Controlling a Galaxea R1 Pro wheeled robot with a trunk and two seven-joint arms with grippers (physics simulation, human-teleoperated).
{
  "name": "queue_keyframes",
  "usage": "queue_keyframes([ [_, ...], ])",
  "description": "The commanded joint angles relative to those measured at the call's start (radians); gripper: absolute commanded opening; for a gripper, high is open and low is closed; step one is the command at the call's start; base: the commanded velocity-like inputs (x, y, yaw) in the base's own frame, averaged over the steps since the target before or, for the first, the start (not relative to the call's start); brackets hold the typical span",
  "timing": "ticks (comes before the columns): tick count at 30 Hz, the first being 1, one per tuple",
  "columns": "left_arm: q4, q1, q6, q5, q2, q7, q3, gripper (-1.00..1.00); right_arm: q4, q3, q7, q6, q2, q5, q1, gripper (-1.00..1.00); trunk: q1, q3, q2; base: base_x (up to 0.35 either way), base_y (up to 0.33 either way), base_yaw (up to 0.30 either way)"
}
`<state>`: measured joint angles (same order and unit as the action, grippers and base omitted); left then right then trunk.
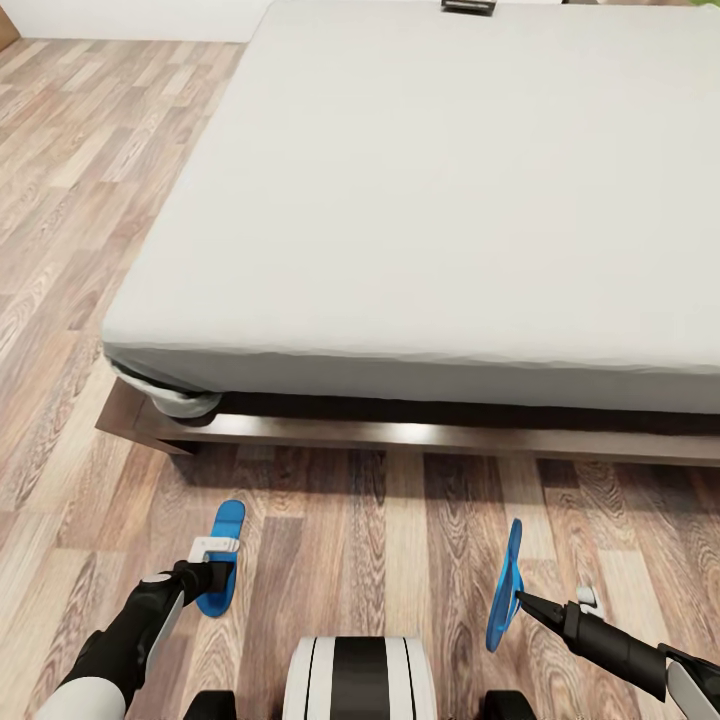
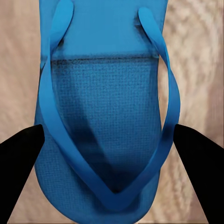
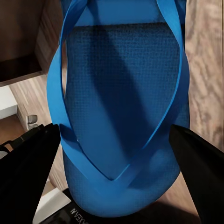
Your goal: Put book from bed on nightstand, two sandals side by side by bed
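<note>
Our left hand (image 1: pixel 218 577) holds the flat left sandal (image 1: pixel 224 560), while our right hand (image 1: pixel 522 600) pinches the right sandal (image 1: pixel 505 585), tilted on edge, long axis bedward.

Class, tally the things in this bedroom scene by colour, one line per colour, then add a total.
Blue: 2, the left sandal and the right sandal
Pale grey and brown: 1, the bed
Dark: 1, the book
Total: 4
</note>
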<state>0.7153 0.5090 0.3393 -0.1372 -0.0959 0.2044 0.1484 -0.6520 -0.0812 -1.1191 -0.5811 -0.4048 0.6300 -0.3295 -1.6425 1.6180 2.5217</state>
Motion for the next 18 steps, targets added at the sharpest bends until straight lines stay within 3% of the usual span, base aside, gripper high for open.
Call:
queue_keyframes([
  [1, 0.002, 0.0, 0.004, -0.01, 0.001, 0.01, 0.005, -1.0, 0.0, 0.0, -0.001, -0.008, 0.0, 0.007, 0.0, -1.0, 0.0, 0.005, 0.0, 0.0, 0.0, 0.0],
  [18, 0.002, 0.0, 0.004, -0.01, 0.001, 0.01, 0.005, -1.0, 0.0, 0.0, -0.001, -0.008, 0.0, 0.007, 0.0, -1.0, -0.003, 0.028, 0.002, 0.0, 0.0, 0.0],
])
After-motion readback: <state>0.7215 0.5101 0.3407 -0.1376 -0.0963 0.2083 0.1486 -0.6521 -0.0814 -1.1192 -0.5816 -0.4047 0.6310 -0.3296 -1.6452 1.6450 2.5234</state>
